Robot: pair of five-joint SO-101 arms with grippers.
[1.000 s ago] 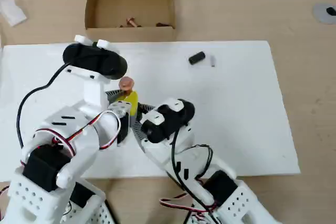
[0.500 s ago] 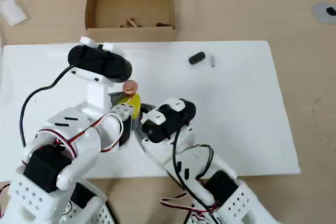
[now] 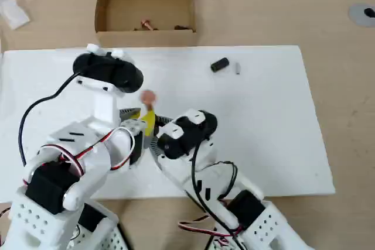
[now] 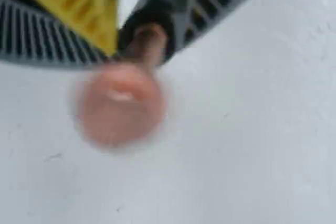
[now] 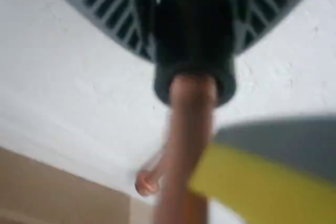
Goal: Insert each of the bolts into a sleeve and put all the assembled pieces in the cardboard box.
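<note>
Two grippers meet near the middle of the white mat (image 3: 263, 133). The right gripper (image 5: 194, 59) is squeezed tight on a black sleeve (image 5: 194, 19). The sleeve sits between its two grey fingers (image 5: 105, 3), and its open end sticks out past them. A copper bolt (image 5: 186, 124) pokes into that open end. The thin stem goes into the hole. The round flat head is at the other end, away from the sleeve. So the bolt runs straight out from the sleeve that the right gripper holds.

From above, the head of the bolt looks like a small pink-brown dot over the mat. It is on the box side of both grippers.

The left gripper (image 3: 147, 122) is right beside the bolt. It is up against the stem, between the head and the sleeve. I cannot tell if it is gripping the bolt or is just next to it.

A spare sleeve (image 3: 219, 64) lies on the mat by itself, well apart from both arms. A tiny grey bit (image 3: 238, 68) lies just beside it.

The box (image 3: 102, 10) stands on the wooden table (image 3: 340, 86), just past the far edge of the mat. It is open at the top. A few copper and dark pieces (image 3: 146, 26) lie in it, near the wall closest to the mat.
</note>
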